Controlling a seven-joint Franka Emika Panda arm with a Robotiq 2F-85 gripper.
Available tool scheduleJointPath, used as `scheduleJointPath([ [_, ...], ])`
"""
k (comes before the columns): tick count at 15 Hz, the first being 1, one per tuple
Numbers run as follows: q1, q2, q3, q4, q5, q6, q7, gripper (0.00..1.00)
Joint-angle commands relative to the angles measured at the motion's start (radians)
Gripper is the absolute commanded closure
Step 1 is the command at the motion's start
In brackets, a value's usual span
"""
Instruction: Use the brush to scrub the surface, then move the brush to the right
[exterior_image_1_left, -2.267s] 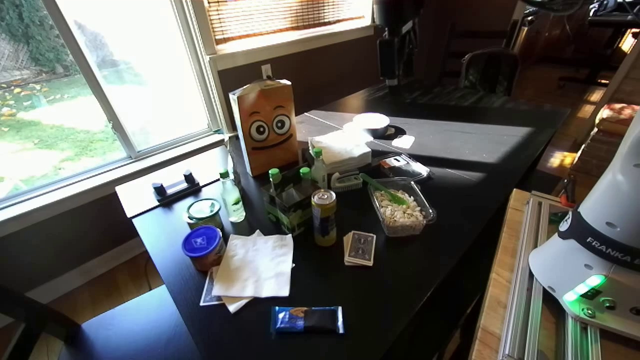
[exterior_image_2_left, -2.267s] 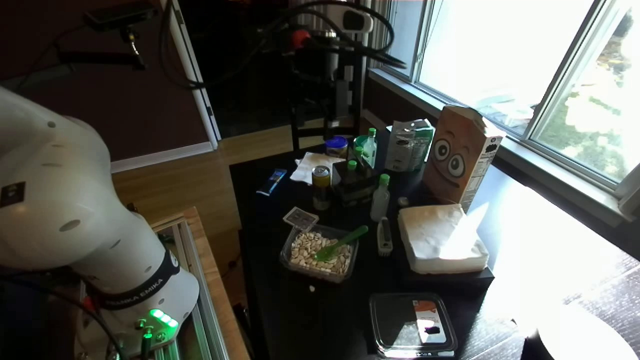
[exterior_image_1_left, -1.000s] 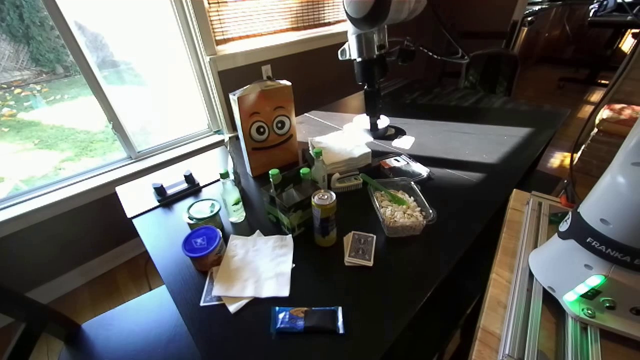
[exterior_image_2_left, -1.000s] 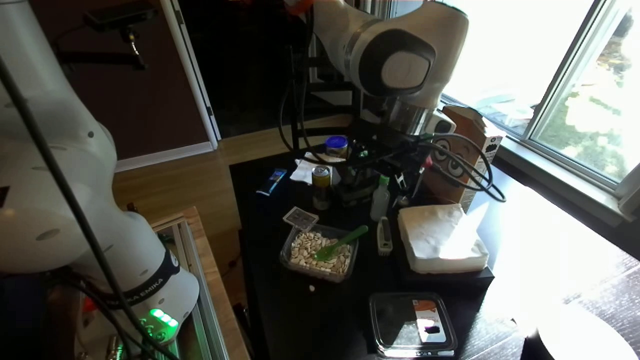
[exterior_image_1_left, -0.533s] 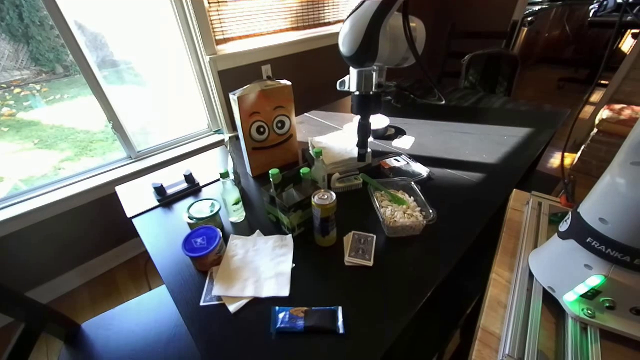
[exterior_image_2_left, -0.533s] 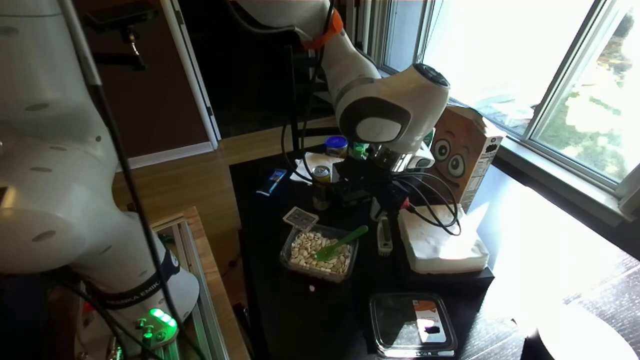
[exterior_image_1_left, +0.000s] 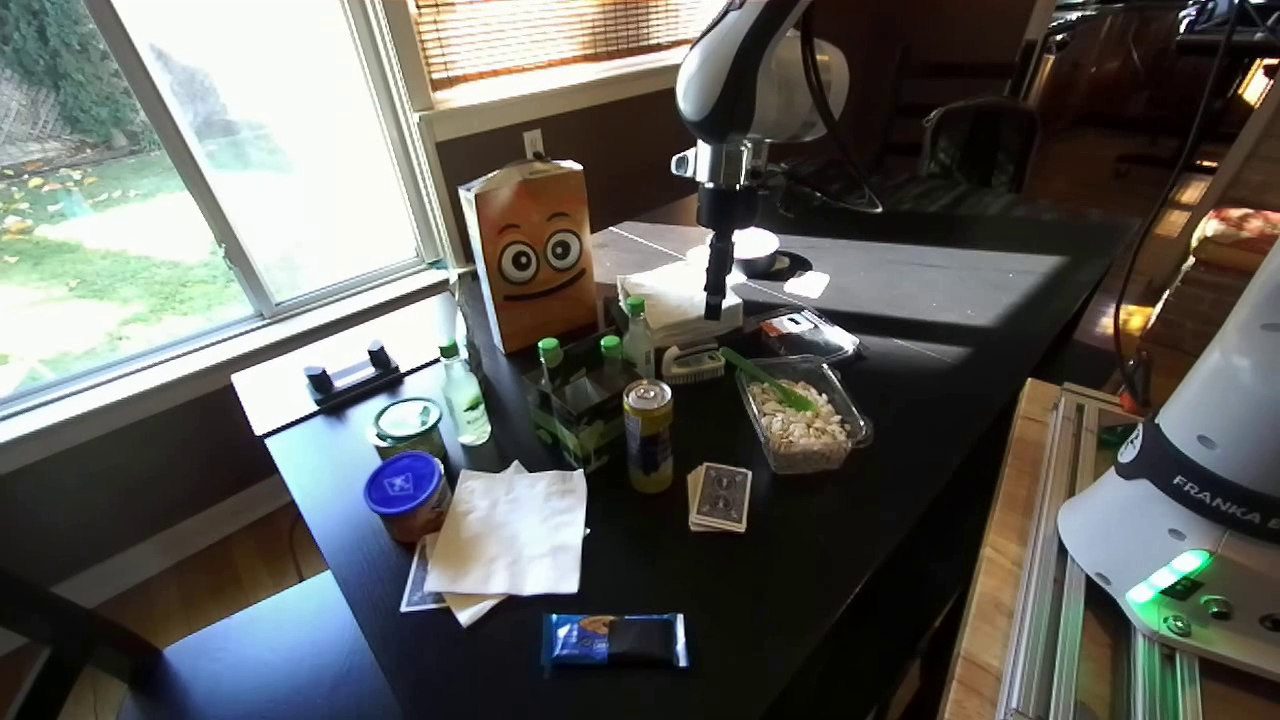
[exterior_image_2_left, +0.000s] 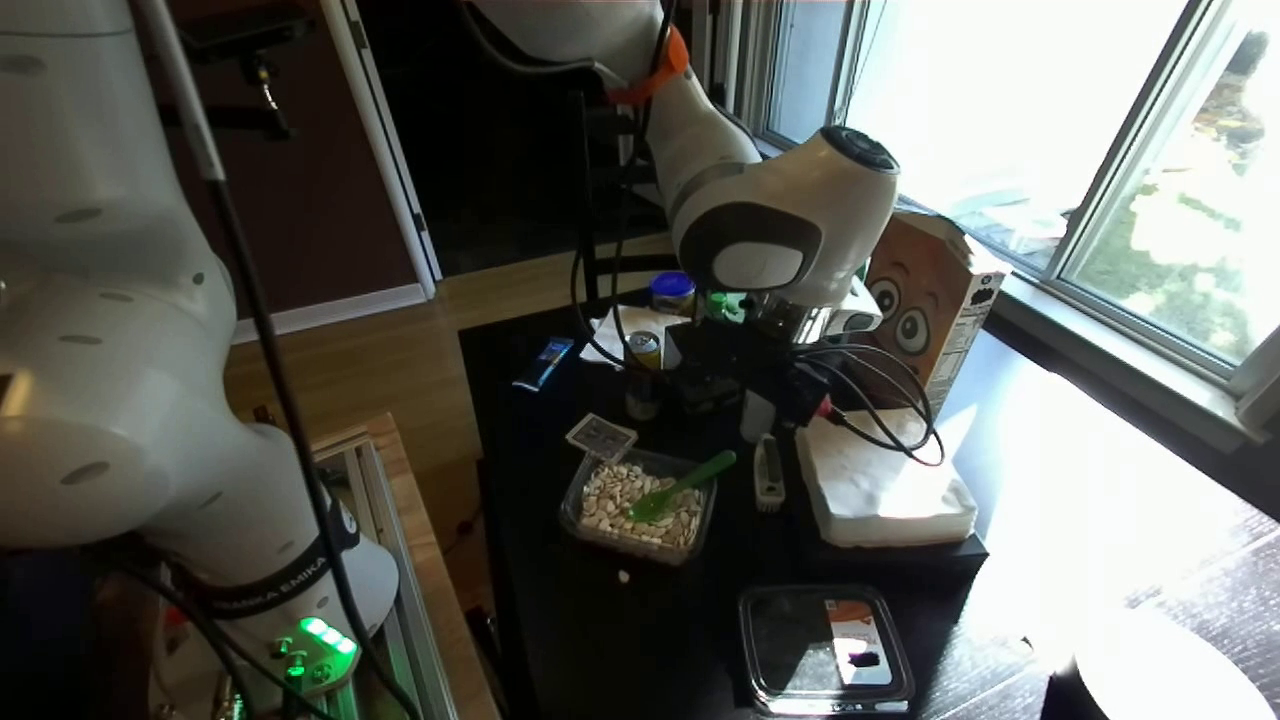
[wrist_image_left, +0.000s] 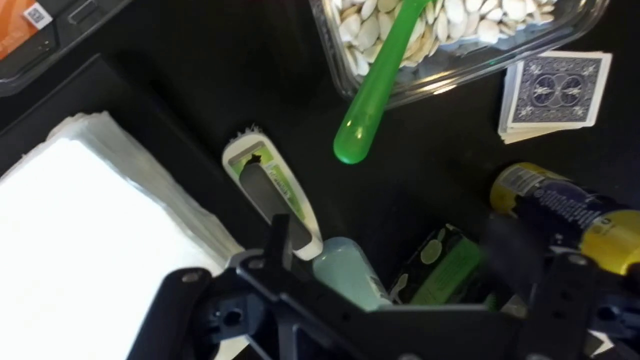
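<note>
The brush (exterior_image_1_left: 693, 364), white with bristles beneath and a grey-and-green back, lies on the glossy black surface (exterior_image_1_left: 640, 560), close to the napkin stack. In the wrist view the same brush (wrist_image_left: 267, 182) is up and left of the gap in my gripper (wrist_image_left: 397, 242), whose left finger overlaps the brush's near end. Those jaws stand wide apart and hold nothing. My gripper (exterior_image_1_left: 714, 310) hangs above the table, slightly higher in the picture than the brush. In an exterior view the brush (exterior_image_2_left: 769, 475) shows whole, while the arm hides the fingers.
Beside the brush stand a green-capped bottle (exterior_image_1_left: 637, 335) and the napkin stack (exterior_image_2_left: 880, 490). A tub of seeds (exterior_image_2_left: 645, 505) with a green spoon (wrist_image_left: 370, 100) is near. A can (exterior_image_1_left: 650, 440), a bottle carrier (exterior_image_1_left: 585, 410), cards (exterior_image_1_left: 722, 497) and a clear lid (exterior_image_2_left: 825, 650) lie around.
The arm has come into view and lowered over the table near the brush. In the last half second the gripper has only shifted slightly. The brush has not moved.
</note>
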Motion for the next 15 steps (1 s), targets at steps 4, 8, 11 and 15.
scheduleJointPath([
  [4, -0.026, 0.111, 0.04, 0.055, -0.005, 0.123, -0.005, 0.0],
  [8, -0.043, 0.21, 0.067, 0.106, -0.022, 0.193, 0.002, 0.0],
  [11, -0.056, 0.27, 0.074, 0.138, -0.047, 0.234, 0.023, 0.04],
  [15, -0.082, 0.317, 0.083, 0.165, -0.065, 0.25, 0.031, 0.12],
])
